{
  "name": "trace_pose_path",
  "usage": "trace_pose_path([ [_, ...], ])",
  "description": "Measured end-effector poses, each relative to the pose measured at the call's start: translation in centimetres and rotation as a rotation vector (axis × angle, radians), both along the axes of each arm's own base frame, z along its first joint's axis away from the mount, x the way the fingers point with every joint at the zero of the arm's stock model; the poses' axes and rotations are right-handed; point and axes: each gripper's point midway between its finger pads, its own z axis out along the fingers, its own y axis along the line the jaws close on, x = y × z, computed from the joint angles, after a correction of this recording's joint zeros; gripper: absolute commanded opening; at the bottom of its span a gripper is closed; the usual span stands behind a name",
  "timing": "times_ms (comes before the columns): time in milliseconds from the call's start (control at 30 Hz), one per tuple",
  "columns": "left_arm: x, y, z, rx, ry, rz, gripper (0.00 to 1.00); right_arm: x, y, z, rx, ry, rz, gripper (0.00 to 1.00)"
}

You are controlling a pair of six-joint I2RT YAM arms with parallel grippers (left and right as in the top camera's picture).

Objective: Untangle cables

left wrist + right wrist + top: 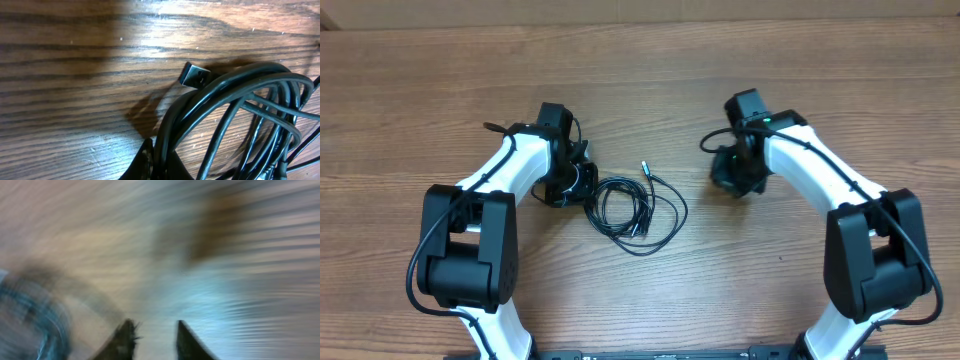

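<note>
across the wooden tabletop point(650, 60) the left arm point(510, 165) and right arm point(810, 165) bend inward. between them, nearer the left, the cables point(630, 210) lie in a loose coil of thin black loops. the left fingers point(145, 162) pinch the coil's left edge. the right fingers point(125, 340), blurred, stand slightly spread around nothing, well apart from the coil. a small plug point(194, 76) rests beside the loops.
</note>
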Motion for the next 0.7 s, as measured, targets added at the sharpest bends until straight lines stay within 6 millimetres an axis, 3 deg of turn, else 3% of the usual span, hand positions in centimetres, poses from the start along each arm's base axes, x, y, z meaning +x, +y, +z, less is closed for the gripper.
trace_pose_path([
  [233, 0.1, 0.0, 0.0, -0.001, -0.004, 0.0, 0.04, -2.7, 8.0, 0.7, 0.124, -0.085, 0.387, 0.35],
  [467, 0.2, 0.0, 0.0, 0.002, -0.009, 0.0, 0.04, -2.4, 12.6, 1.1, 0.117, -0.244, 0.544, 0.34],
  [700, 0.3, 0.0, 0.0, 0.001, -0.011, 0.0, 0.04, -2.7, 14.4, 1.1, 0.064, -0.312, 0.568, 0.34],
])
